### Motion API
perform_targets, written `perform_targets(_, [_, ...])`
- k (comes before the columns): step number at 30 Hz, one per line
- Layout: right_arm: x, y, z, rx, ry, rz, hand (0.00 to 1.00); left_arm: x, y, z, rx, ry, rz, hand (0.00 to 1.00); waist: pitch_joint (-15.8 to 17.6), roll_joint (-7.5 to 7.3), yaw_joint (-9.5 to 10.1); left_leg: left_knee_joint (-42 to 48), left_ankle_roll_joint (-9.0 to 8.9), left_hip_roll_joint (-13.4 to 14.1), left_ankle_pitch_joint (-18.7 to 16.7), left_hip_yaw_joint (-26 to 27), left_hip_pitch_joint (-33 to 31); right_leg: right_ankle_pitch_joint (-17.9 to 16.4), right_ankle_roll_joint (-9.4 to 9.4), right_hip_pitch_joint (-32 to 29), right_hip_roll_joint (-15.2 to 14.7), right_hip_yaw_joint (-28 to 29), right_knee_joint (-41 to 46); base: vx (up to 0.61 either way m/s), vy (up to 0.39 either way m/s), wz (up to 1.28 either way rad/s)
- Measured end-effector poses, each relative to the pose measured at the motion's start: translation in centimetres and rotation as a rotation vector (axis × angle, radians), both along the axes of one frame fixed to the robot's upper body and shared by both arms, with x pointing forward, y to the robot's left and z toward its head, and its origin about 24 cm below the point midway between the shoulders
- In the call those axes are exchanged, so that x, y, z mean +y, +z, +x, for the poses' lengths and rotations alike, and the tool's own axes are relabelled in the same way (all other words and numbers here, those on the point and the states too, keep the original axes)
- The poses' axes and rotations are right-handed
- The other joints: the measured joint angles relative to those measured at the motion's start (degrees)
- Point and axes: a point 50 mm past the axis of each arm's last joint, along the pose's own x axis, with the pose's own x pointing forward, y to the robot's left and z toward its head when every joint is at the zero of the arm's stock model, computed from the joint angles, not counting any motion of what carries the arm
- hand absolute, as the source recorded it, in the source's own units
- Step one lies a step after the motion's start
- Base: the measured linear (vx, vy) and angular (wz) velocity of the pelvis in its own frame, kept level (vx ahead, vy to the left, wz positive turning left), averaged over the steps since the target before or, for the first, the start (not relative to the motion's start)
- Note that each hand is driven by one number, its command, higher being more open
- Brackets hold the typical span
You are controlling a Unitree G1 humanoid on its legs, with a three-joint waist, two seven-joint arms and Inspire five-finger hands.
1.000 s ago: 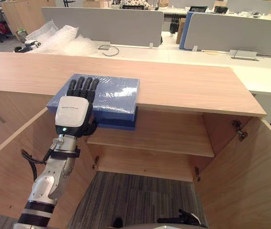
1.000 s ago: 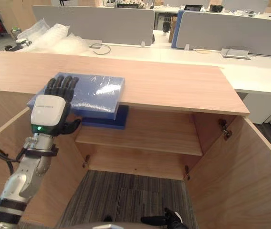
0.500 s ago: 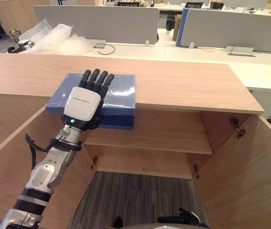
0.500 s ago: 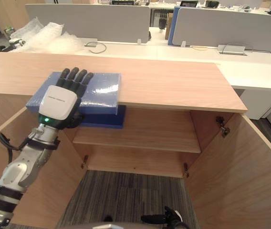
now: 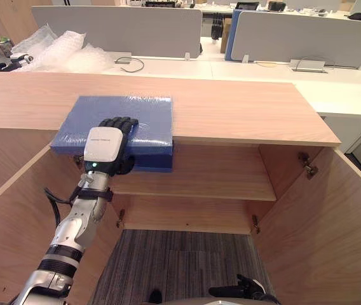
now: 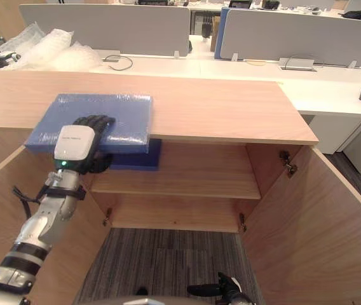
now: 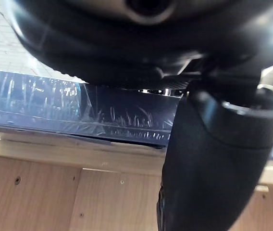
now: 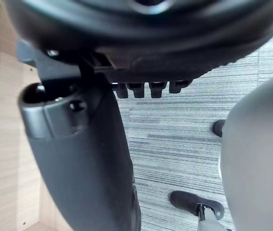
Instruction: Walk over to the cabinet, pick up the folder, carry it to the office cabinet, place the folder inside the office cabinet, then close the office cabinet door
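While the folder point(image 5: 145, 114) overhangs the cabinet top point(image 5: 244, 114), left hand point(image 5: 104, 143) pinches its front edge, thumb beneath: pick-up underway. Next likely needs a level lift.

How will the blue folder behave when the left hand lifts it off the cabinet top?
Likely stiff: the folder overhangs the cabinet top without sagging. Its glossy, film-wrapped surface may be slippery. The left hand grips one edge, so it might tilt.

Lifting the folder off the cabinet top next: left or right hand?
Left. The left hand pinches the folder at its overhanging edge, fingers on top, thumb beneath. The right hand hangs low near the floor, far from it.
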Motion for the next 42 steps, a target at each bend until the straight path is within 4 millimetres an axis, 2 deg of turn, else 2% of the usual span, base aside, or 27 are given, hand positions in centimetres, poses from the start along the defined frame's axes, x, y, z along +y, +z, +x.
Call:
perform_targets(3, [0.0,0.0,0.1,-0.003,0.012,-0.005,1.0,0.2,0.7,0.3,-0.055,0.019,-0.008,0.0,0.0,-0.04,-0.26,0.0,0.27,0.0,-0.1,0.4,0.1,0.0,0.0,0.0,0.0,0.4,-0.1,0.01,0.005,-0.07])
perform_targets(8, [0.0,0.1,0.3,-0.005,0.014,-0.005,1.0,0.4,3.0,1.0,-0.161,0.036,0.023,0.0,0.1,0.08,-0.67,0.0,0.49,-0.2,-0.3,1.1,0.5,0.0,0.03,0.1,-0.1,0.8,-0.1,0.01,0.001,-0.05])
perform_targets(18, [0.0,0.1,0.4,-0.007,0.015,-0.006,1.0,0.0,3.4,0.9,-0.183,0.03,0.017,0.0,0.2,0.25,-1.21,0.0,0.5,-0.1,-0.3,1.1,0.8,0.0,0.04,0.2,-0.1,0.7,0.4,-0.01,0.005,0.0])
perform_targets(20, [0.0,0.1,0.4,-0.007,0.015,-0.006,1.0,-0.7,3.9,0.2,-0.202,0.004,0.014,0.0,0.3,0.24,-1.21,0.0,0.52,-0.1,-0.4,1.0,0.8,0.0,0.05,0.1,-0.1,0.6,0.5,-0.02,0.007,0.0])
perform_targets(22, [0.0,0.1,0.3,-0.003,0.014,-0.007,1.0,-2.3,4.3,-1.1,-0.236,-0.069,0.006,0.0,0.4,0.28,-1.1,0.0,0.55,-0.2,-0.3,0.9,0.7,0.0,0.06,0.1,-0.3,0.6,0.5,-0.01,0.012,0.04])
perform_targets(26, [-0.2,-0.1,0.0,0.01,0.01,-0.013,1.0,-6.4,6.1,-3.7,-0.363,-0.253,-0.09,0.0,0.3,0.47,-0.56,0.1,0.78,-0.1,-0.1,0.7,0.3,0.2,-0.15,-0.5,-0.3,0.7,1.0,0.0,0.0,0.0])
perform_targets(30, [-0.7,0.0,0.0,0.002,-0.034,-0.025,1.0,-7.7,7.4,-5.4,-0.444,-0.33,-0.141,0.0,-0.4,1.63,-0.9,0.1,0.85,0.1,0.0,0.9,0.2,0.3,-0.38,-0.9,0.0,1.1,1.5,-0.01,0.003,-0.02])
perform_targets(33, [-1.3,0.1,-0.5,-0.023,-0.129,-0.023,1.0,-7.8,8.0,-6.8,-0.494,-0.343,-0.227,0.0,-0.8,2.18,-0.85,0.0,0.84,0.3,0.0,1.0,0.1,0.5,-0.58,-1.2,0.0,1.4,1.6,-0.04,0.012,-0.03])
perform_targets(36, [-1.6,1.2,-0.3,-0.146,-0.242,-0.019,1.0,-6.6,8.7,-8.6,-0.61,-0.277,-0.423,0.0,-1.0,2.66,-1.22,0.1,0.94,0.5,0.4,1.1,-0.5,0.6,-0.81,-1.8,0.5,1.6,1.6,-0.02,0.001,-0.03])
perform_targets(38, [-1.6,2.6,0.7,-0.259,-0.308,-0.011,1.0,-5.4,9.3,-9.5,-0.695,-0.211,-0.517,0.0,-1.1,2.81,-1.73,0.1,0.97,0.7,0.5,1.1,-0.4,0.6,-0.87,-1.9,0.6,1.6,1.8,-0.04,-0.016,-0.01])
perform_targets(40, [-1.4,5.6,3.2,-0.458,-0.394,-0.023,1.0,-4.0,10.0,-11.4,-0.836,-0.143,-0.651,0.0,-1.1,2.94,-2.6,0.1,1.01,0.8,0.5,1.2,-0.5,0.6,-1.04,-2.2,0.6,1.7,2.1,-0.05,0.01,-0.03])
perform_targets(41, [-1.4,6.4,3.8,-0.505,-0.41,-0.026,1.0,-3.8,10.2,-11.9,-0.868,-0.133,-0.675,0.0,-1.1,2.92,-2.62,0.1,1.01,0.8,0.5,1.3,-0.5,0.6,-1.06,-2.3,0.6,1.8,2.1,-0.07,0.023,-0.03])
perform_targets(42, [-1.4,8.1,5.0,-0.6,-0.439,-0.029,1.0,-3.5,10.5,-12.8,-0.932,-0.118,-0.713,0.0,-1.1,2.87,-2.61,0.1,1.03,0.8,0.5,1.3,-0.7,0.6,-1.08,-2.6,0.6,1.9,2.3,-0.07,0.025,-0.01])
